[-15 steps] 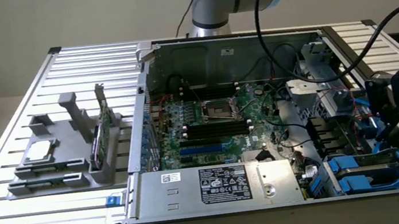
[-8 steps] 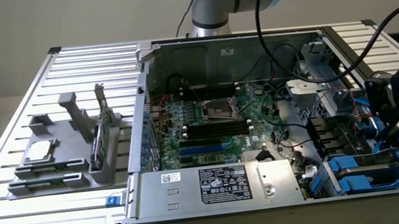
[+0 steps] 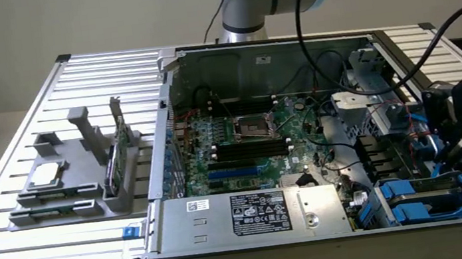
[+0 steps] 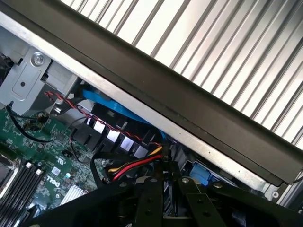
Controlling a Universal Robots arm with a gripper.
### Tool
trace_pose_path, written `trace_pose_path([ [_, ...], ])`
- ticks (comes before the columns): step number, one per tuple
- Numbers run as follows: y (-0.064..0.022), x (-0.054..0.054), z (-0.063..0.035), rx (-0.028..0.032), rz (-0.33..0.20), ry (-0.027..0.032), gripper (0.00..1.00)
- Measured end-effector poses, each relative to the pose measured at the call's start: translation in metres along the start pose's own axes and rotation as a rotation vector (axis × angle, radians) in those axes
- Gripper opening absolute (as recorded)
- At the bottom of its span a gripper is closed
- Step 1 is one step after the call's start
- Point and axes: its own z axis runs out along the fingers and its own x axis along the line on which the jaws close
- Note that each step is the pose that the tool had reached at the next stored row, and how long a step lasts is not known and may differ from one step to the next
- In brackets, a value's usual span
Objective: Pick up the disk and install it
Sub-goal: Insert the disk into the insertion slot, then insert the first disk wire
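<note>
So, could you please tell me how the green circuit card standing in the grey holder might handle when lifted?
The green circuit card looks thin, so probably light and fairly stiff, yet fragile. It stands on edge in the grey holder, so once out of that slot it would likely tip rather than stand.

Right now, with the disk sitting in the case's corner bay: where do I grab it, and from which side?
Grip the disk across its two blue rails, coming straight down from above. It appears to stand on edge in the open-topped case, hemmed in by the power supply and the case walls. A sideways approach therefore looks blocked, and the rails seem the only parallel faces left exposed.
</note>
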Motion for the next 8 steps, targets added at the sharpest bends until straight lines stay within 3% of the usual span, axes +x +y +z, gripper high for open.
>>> trace_pose_path([
  [4,-0.0052,0.0038,-0.0039,-0.0051,0.004,0.0019,0.17],
  [6,-0.0058,0.0043,-0.0053,-0.0084,0.009,0.0114,0.17],
  [8,-0.0059,0.0045,-0.0055,-0.0071,0.018,0.0149,0.17],
])
